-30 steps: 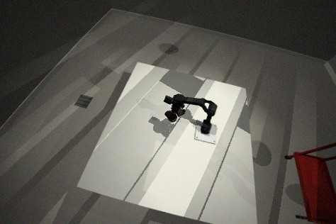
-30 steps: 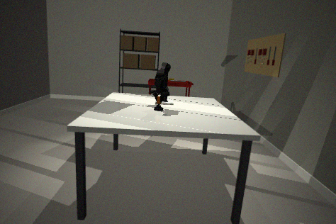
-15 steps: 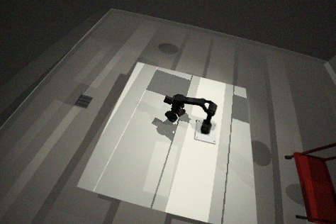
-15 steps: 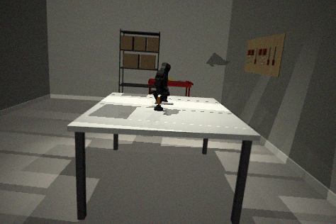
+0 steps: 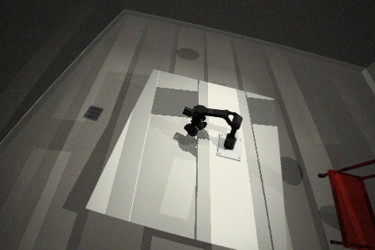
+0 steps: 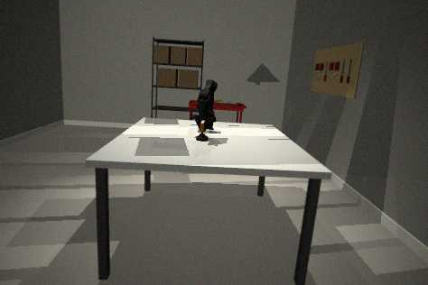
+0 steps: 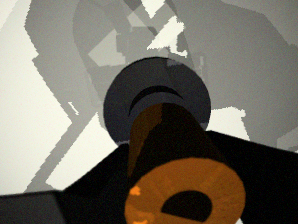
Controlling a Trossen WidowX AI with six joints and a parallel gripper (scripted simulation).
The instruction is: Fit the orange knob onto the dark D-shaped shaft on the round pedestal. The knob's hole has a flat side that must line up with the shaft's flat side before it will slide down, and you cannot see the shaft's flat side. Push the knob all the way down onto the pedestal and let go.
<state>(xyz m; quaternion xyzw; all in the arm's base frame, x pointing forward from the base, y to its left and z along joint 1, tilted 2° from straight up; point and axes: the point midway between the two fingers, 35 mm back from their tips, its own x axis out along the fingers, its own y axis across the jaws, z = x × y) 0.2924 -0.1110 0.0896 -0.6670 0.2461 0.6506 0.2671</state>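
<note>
Though near, pedestal (image 6: 202, 138) (image 7: 120, 107) partly behind knob (image 6: 202, 126) (image 7: 176, 156)

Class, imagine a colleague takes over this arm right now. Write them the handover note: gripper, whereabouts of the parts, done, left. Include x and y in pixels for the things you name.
Gripper (image 5: 192, 130) (image 7: 167, 145): shut on the orange knob (image 6: 202, 126) (image 7: 185, 172).
Parts: the knob is over the round pedestal (image 6: 201, 137) (image 7: 117, 107), which stands on the white table (image 6: 158, 162). The dark shaft cannot be made out.
Done: knob grasped and brought over the pedestal.
Left: line up the flats if they are not yet matched, push the knob fully down, let go. Whether the shaft has entered the hole cannot be told.
</note>
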